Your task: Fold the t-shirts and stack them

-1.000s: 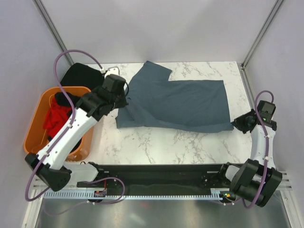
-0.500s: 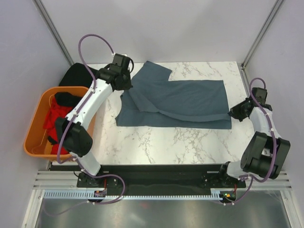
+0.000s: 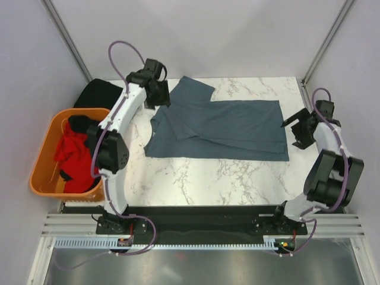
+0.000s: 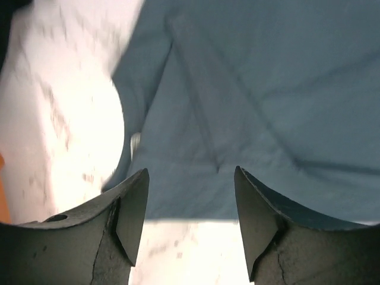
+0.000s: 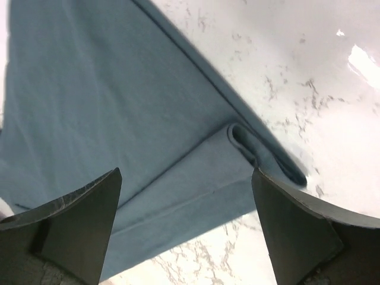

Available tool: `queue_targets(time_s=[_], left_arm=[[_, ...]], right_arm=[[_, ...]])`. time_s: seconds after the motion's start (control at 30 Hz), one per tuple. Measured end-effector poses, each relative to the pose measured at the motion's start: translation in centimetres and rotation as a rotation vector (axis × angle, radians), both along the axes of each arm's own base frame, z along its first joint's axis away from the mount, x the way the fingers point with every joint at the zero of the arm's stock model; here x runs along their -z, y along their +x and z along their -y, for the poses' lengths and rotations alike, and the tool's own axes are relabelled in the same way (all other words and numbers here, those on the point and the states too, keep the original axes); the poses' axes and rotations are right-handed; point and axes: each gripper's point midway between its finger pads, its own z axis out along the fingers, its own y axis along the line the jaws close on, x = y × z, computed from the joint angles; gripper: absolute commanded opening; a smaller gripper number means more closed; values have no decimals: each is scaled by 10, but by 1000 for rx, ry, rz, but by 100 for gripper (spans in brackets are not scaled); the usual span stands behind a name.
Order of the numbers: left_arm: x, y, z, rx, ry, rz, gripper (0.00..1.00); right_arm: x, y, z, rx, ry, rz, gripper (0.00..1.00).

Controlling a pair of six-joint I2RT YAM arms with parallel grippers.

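Slate blue-grey t-shirt (image 3: 225, 127) lies flat mid-counter (image 3: 237, 178), long axis left to right. It looks folded over once lengthwise, and one sleeve (image 3: 191, 88) pokes out at the far left.

Left fingers (image 4: 89, 237) are spread with nothing between them, hovering over the collar/shoulder end at the shirt's far-left edge. The cloth below shows diagonal creases, so that end isn't lying clean.

Right fingers (image 5: 65, 231) are also spread wide and empty, above the shirt's right hem. The folded layer curls into a small loop (image 5: 243, 138) at the corner there.

My read on the placement: one arm at each end because the shirt is too long for one arm to span, and both are open so either can pinch an end for the next fold. The sleeve probably needs tucking first, then the crosswise fold.

Red t-shirt (image 3: 68, 151) and a black t-shirt (image 3: 80, 124) sit in the orange basket (image 3: 40, 160) on the left, presumably the to-do queue. More black cloth (image 3: 98, 94) lies on the counter beyond the basket. It's possibly the stack spot, but I can't tell if it's folded.

Risk: the curled hem loop and the creases get locked in if the next fold goes over them.
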Motion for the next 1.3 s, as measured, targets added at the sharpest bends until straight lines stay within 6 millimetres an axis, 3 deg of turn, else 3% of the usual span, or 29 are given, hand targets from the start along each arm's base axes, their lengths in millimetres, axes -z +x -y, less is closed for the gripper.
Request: queue_targets(time_s=[0.1, 0.17, 0.27, 0.4, 0.43, 0.57, 0.67, 0.87, 1.1, 1.3], left_arm=[[6, -52, -10, -9, -12, -49, 66], [7, -91, -19, -19, -27, -67, 65], [11, -143, -29, -39, -81, -50, 65], [37, -182, -34, -66, -143, -36, 66], [49, -189, -36, -77, -148, -43, 66], [90, -204, -40, -126, -151, -89, 66], [107, -207, -44, -162, -150, -92, 66], [118, -193, -52, -236, -164, -32, 66], [141, -185, -61, -300, -177, -22, 66], [147, -178, -63, -329, -181, -2, 65]], right_arm=[[-24, -16, -3, 2, -42, 70, 97], [-25, -34, -8, 4, -58, 83, 93], [-2, -67, -18, 1, -59, 39, 79], [43, -105, -28, -5, -31, -87, 71], [48, -110, -29, -5, -26, -104, 64], [55, -111, -26, -10, -32, -119, 63], [56, -106, -22, -7, -42, -101, 63], [71, -97, -15, 0, -33, -104, 61], [71, -75, -12, -13, -19, -26, 57], [71, -64, -11, -23, -17, 13, 49]])
